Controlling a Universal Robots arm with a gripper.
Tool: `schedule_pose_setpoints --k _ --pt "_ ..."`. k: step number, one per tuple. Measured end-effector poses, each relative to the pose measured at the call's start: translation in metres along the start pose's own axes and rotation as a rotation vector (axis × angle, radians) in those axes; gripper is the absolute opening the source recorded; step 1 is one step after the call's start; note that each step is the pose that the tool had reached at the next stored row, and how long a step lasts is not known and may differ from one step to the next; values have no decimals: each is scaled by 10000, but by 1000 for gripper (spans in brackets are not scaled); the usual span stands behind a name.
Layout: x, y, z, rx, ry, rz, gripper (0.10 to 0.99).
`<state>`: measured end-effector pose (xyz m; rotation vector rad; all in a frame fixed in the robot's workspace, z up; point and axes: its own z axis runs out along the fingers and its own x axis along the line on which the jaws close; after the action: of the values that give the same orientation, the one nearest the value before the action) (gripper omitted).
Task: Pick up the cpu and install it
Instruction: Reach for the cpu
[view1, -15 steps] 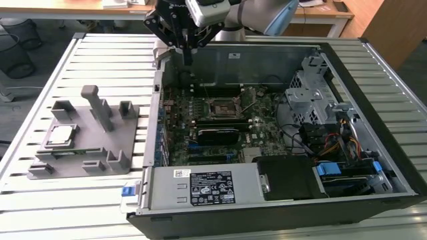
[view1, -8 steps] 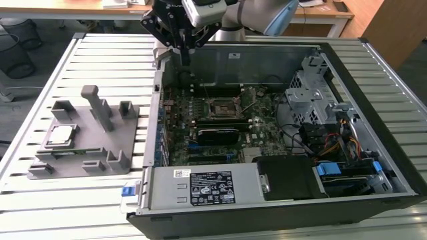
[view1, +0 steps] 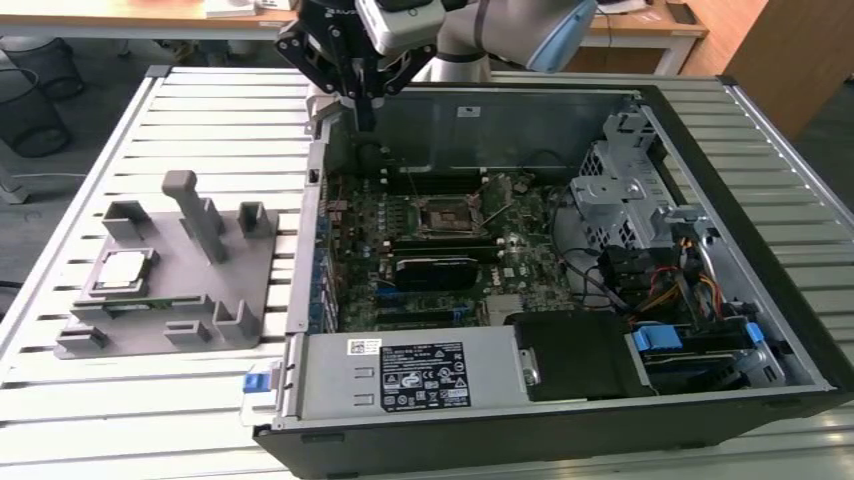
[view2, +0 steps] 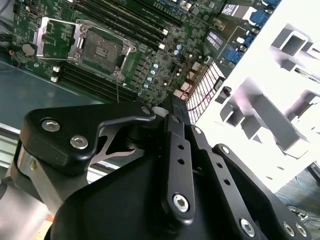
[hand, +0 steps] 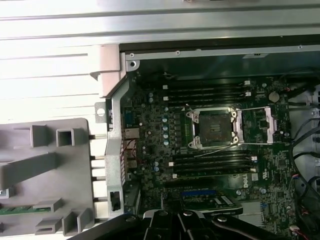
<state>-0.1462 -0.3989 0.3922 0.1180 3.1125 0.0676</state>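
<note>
Overhead, the gripper (view1: 363, 112) hangs clenched on nothing above the far wall of the open computer case (view1: 534, 440). The cpu (view1: 123, 270) lies well apart on the grey fixture (view1: 200, 300), on the worktop (view1: 200, 110) toward the exterior view's left.

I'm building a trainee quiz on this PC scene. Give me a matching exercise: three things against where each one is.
1. cpu
2. socket
3. gripper

A. on the motherboard, open
B. over the case edge
C. on the grey fixture outside the case

Pairs: 1-C, 2-A, 3-B.
</note>
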Motion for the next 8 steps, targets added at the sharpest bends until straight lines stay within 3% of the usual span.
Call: schedule_pose_setpoints --k 8 --pt "45 -4 1 0 0 0 106"
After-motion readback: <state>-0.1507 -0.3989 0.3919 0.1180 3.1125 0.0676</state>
